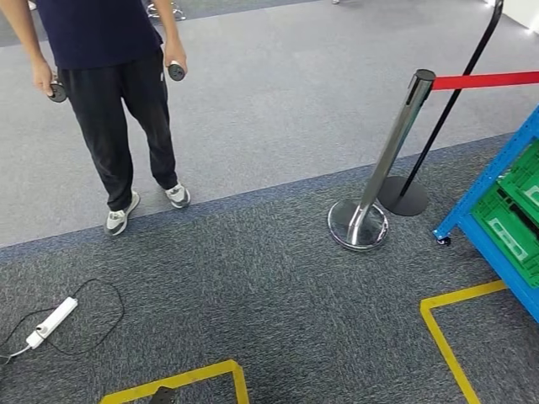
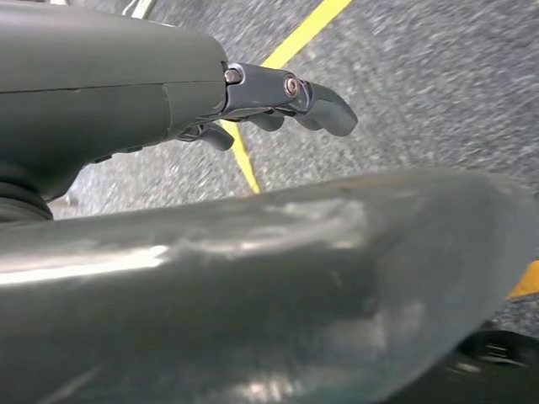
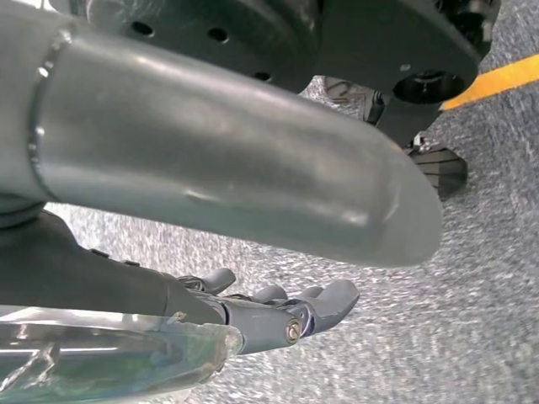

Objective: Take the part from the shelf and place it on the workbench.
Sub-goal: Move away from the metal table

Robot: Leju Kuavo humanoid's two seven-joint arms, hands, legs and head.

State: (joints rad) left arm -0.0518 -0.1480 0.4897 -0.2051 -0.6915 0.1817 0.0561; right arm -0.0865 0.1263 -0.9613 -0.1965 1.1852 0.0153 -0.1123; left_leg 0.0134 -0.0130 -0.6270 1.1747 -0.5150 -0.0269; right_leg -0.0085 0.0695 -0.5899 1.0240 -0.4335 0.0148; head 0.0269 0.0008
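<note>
Blue shelf (image 1: 493, 181) at the right edge, green crates (image 1: 516, 210) inside | left hand (image 2: 280, 101) fingers loosely extended, holding nothing | right hand (image 3: 286, 307) likewise empty above carpet (image 1: 267, 269)

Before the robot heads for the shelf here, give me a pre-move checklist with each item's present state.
1. Left hand free of any load: ok, fingers extended over the carpet, nothing in them.
2. Right hand free: ok, holds nothing.
3. Blue shelf in sight: ok, at the right edge with green crates.
4. Part to pick identified: cannot tell.
5. Path toward the shelf clear: not ok, a chrome stanchion and a black post base stand beside it.
6. Person clear of the route: ok, standing far left.
</note>
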